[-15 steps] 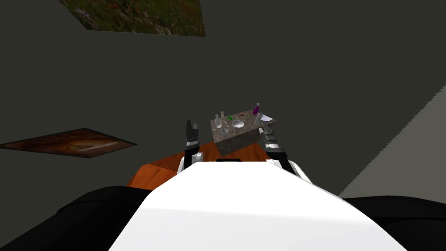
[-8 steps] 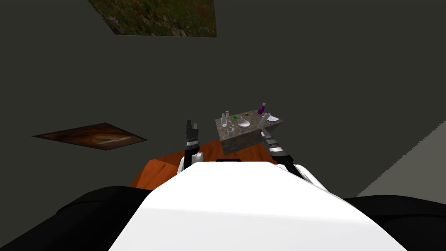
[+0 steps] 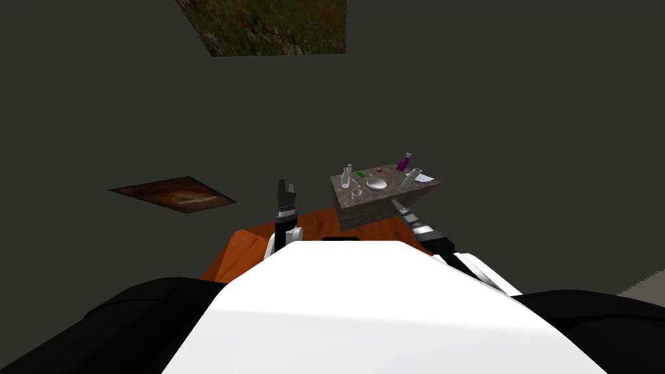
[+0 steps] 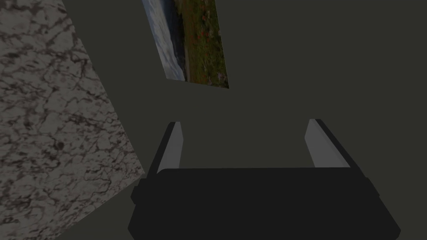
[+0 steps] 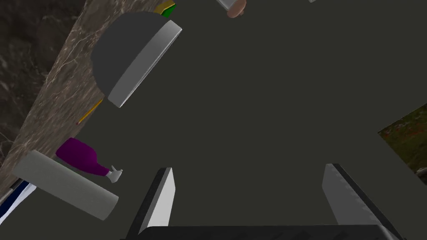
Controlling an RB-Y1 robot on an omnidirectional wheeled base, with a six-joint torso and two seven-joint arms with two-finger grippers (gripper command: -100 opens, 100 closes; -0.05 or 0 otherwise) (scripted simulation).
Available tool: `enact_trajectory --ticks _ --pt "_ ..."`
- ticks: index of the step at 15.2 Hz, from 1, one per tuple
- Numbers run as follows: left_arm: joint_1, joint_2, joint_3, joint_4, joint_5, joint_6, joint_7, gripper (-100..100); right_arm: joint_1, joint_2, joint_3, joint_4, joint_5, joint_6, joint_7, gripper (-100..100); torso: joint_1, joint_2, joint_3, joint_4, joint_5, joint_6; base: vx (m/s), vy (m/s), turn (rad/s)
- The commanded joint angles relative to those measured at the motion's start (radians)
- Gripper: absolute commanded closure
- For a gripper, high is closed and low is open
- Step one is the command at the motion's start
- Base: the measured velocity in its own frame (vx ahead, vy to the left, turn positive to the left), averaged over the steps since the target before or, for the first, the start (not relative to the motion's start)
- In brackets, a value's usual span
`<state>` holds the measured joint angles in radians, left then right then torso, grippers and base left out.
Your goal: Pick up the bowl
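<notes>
The bowl is pale grey and round and sits near the middle of a small marble-topped table. In the right wrist view the bowl lies ahead of my fingers and off to one side, well apart from them. My right gripper is open with nothing between its fingers. In the head view my right gripper hovers by the table's near face, short of the bowl. My left gripper is raised to the left of the table, and the left wrist view shows this gripper open and empty.
Around the bowl stand a purple bottle, a grey cylinder, a green item, a yellow pencil, clear bottles and a small cup. An orange surface lies below. A pale veined surface shows in the left wrist view.
My head view has swung, so the table and wall pictures sit further right. My right gripper has come down from the table's right corner to its near face. The left arm holds still.
</notes>
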<state>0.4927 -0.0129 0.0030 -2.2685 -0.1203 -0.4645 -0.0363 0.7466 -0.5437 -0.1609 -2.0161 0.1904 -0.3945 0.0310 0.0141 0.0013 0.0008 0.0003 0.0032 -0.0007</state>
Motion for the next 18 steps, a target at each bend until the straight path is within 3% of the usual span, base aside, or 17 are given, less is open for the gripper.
enact_trajectory --ticks 1,4,6,9,11,12,14,15,17,18 --pt "0.000 0.000 0.000 0.000 0.000 0.000 0.000 0 0.033 -0.044 -0.013 0.035 0.014 -0.024 0.017 -100 0.000 0.000 0.000 0.000 0.000 0.000 0.014 0.187 0.118" --pt "0.000 0.000 0.000 0.000 0.000 0.000 0.000 0 0.085 -0.121 -0.043 0.102 0.046 -0.036 0.046 -100 -0.001 -0.001 -0.001 0.000 0.000 0.000 0.018 0.174 0.130" --pt "0.000 0.000 0.000 0.000 0.000 0.000 0.000 0 0.085 -0.147 -0.043 0.107 0.046 -0.036 0.046 -100 -0.003 -0.001 0.000 0.000 -0.001 0.000 0.012 0.120 0.086" --pt "0.000 0.000 0.000 0.000 0.000 0.000 0.000 0 0.138 -0.224 -0.071 0.178 0.078 -0.048 0.074 -100 -0.006 -0.001 0.000 0.000 -0.001 0.000 0.025 0.130 0.142" --pt "0.000 0.000 0.000 0.000 0.000 0.000 0.000 0 0.138 -0.256 -0.071 0.184 0.078 -0.048 0.074 -100 -0.005 -0.002 -0.001 0.000 -0.001 0.000 0.050 0.115 0.081" --pt "0.000 0.000 0.000 0.000 0.000 0.000 0.000 0 0.165 -0.286 -0.084 0.224 0.094 -0.054 0.087 -100 -0.006 -0.002 -0.001 -0.001 -0.001 0.000 0.057 0.120 0.125" --pt "0.000 0.000 0.000 0.000 0.000 0.000 0.000 0 0.165 -0.312 -0.084 0.224 0.094 -0.054 0.087 -100 -0.006 -0.003 -0.002 -0.001 -0.001 0.000 0.038 0.095 0.082" --pt "0.000 0.000 0.000 0.000 0.000 0.000 0.000 0 0.191 -0.343 -0.096 0.264 0.110 -0.060 0.100 -100 -0.008 -0.002 -0.001 -0.001 -0.001 0.000 0.037 0.077 0.104" --pt "0.000 0.000 0.000 0.000 0.000 0.000 0.000 0 0.191 -0.369 -0.096 0.264 0.110 -0.060 0.100 -100 -0.008 -0.002 -0.001 -0.001 -0.002 0.000 0.047 0.077 0.088" --pt "0.000 0.000 0.000 0.000 0.000 0.000 0.000 0 0.218 -0.404 -0.108 0.306 0.125 -0.066 0.112 -100 -0.009 -0.002 -0.001 -0.001 -0.002 0.000 0.045 0.089 0.130"
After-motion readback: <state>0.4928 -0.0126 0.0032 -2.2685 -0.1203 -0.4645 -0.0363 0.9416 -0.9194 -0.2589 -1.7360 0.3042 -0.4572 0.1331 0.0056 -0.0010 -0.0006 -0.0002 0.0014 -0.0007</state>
